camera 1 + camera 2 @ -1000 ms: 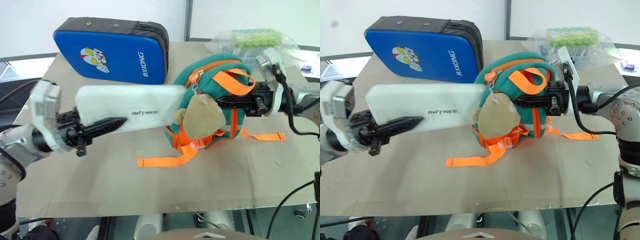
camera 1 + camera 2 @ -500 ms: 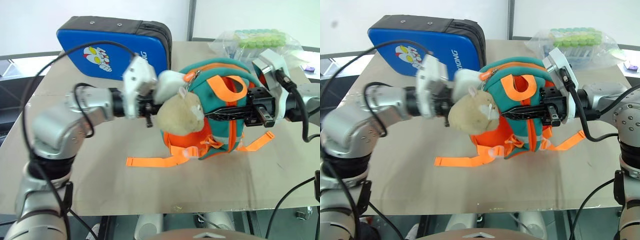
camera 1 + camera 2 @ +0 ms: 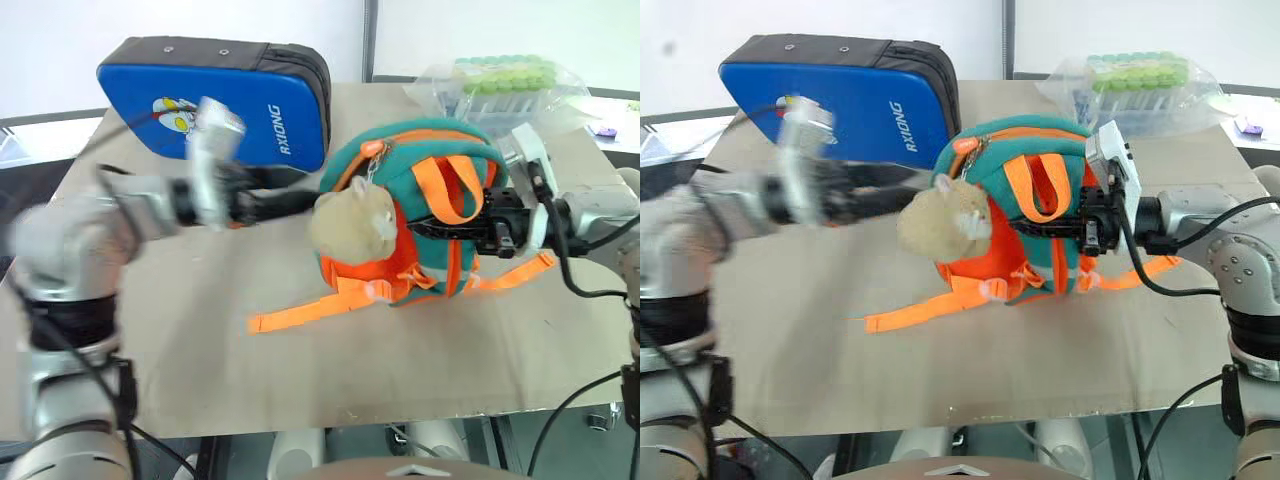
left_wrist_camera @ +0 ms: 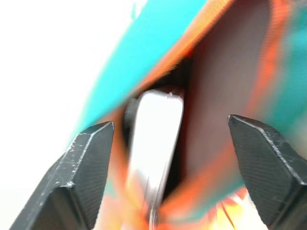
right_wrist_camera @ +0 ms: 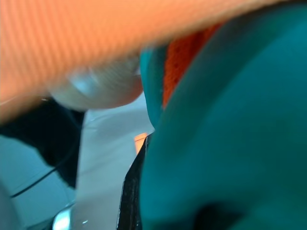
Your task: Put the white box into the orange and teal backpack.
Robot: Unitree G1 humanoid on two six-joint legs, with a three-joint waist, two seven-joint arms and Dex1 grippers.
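bright even light, motion-blurred left arm (image 3: 110, 215)

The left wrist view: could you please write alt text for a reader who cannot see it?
A flat white plastic box sits inside the open mouth of the orange and teal fabric backpack, seen end-on between teal and orange edges. The left gripper is open, its two black fingers standing wide on either side of the box without touching it.

An orange and teal backpack (image 3: 415, 215) stands at the centre of the table (image 3: 300, 380), with bare tabletop across the lower frame. A blue padded case (image 3: 225, 100) blocks the upper left, a bag of tubes (image 3: 505, 80) the upper right. A loose orange strap (image 3: 300, 310) trails lower left.
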